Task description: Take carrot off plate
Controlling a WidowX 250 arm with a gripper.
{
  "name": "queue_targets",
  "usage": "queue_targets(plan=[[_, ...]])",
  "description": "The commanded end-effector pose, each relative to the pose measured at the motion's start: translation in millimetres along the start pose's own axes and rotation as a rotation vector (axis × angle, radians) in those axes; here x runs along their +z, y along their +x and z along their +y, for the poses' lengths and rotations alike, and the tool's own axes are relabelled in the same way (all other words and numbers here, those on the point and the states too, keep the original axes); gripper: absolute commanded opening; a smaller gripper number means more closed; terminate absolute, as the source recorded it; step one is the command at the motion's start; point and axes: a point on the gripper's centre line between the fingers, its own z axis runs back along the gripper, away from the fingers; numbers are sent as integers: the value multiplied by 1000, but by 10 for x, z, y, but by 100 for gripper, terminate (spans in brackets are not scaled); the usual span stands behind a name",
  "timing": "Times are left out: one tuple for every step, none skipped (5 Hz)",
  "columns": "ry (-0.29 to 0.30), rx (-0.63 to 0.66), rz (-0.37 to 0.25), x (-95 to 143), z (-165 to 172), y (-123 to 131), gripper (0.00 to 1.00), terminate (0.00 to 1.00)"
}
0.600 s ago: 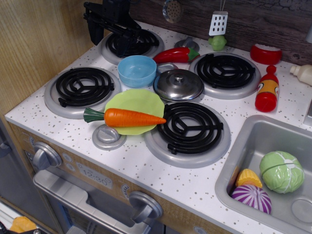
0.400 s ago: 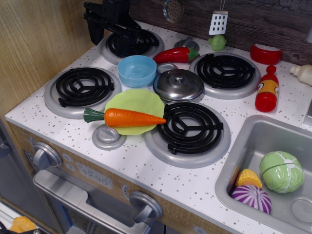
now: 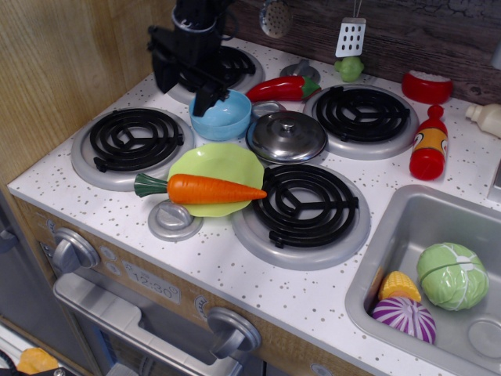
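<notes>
The orange carrot (image 3: 215, 189) lies across the near half of the lime-green plate (image 3: 225, 160). Its dark green stem end sticks out over the plate's left rim and its tip points right toward the front right burner. My black gripper (image 3: 185, 88) hangs above the back left of the stove, over the left edge of the light blue bowl (image 3: 223, 117). It is behind the plate and well apart from the carrot. Its jaws stand apart and hold nothing.
A steel lid (image 3: 286, 136) sits right of the bowl, a red chili pepper (image 3: 282, 88) behind it. Four black coil burners surround the plate; a grey knob (image 3: 174, 218) lies just in front. A red bottle (image 3: 428, 145) and the sink (image 3: 407, 235) with toy vegetables are at right.
My gripper has moved forward from over the back left burner to above the blue bowl's left edge. The carrot and plate have not moved.
</notes>
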Motion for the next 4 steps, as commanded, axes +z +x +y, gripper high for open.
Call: queue_targets(plan=[[29,-241,-264,514,-238,-133,100,0],[-5,-344,-278,667,-547,-274,100,0],[-18,-415,-251,581,-696,-373,100,0],[-55,-409,-216,549,-798,-509,100,0]])
